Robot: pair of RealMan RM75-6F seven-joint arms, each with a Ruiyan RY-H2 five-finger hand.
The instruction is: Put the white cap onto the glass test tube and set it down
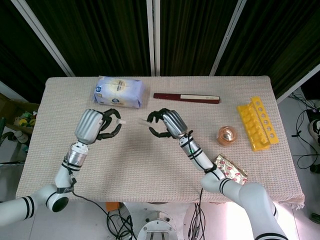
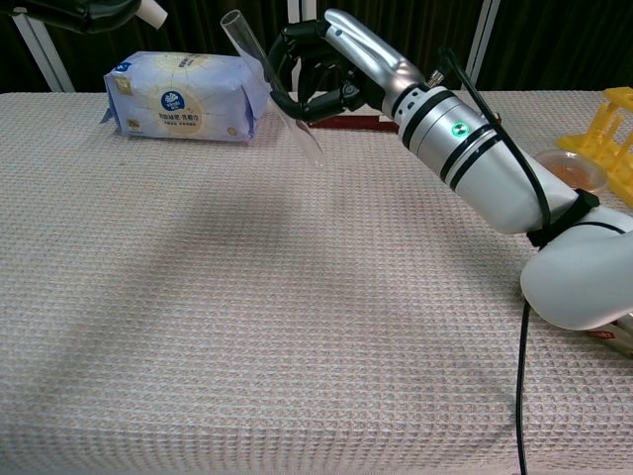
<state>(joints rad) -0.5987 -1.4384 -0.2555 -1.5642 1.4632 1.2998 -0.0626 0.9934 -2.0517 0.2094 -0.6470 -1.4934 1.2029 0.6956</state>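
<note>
Above the counter's (image 1: 150, 160) middle, just below the tissue pack (image 1: 119, 91) in the head view, you have both pieces in the air. Your right hand (image 1: 167, 123) grips the tube (image 2: 269, 81) around its lower half, tilted, with the open mouth up and toward frame left. Your left hand (image 1: 97, 125) pinches the cap (image 1: 120, 121) at its fingertips; in the chest view the cap shows at the top left corner, near the tube mouth but apart from it.

Judging from this, the risks lie in the meeting. The cap and the mouth do not look lined up on one axis, so pushing now could seat the cap crooked or knock it out of a light pinch. The tube is glass and smooth; a sideways shove could twist it in your fingers or slide it loose, and it would fall to the cloth. Level the two first, then press gently.
</note>
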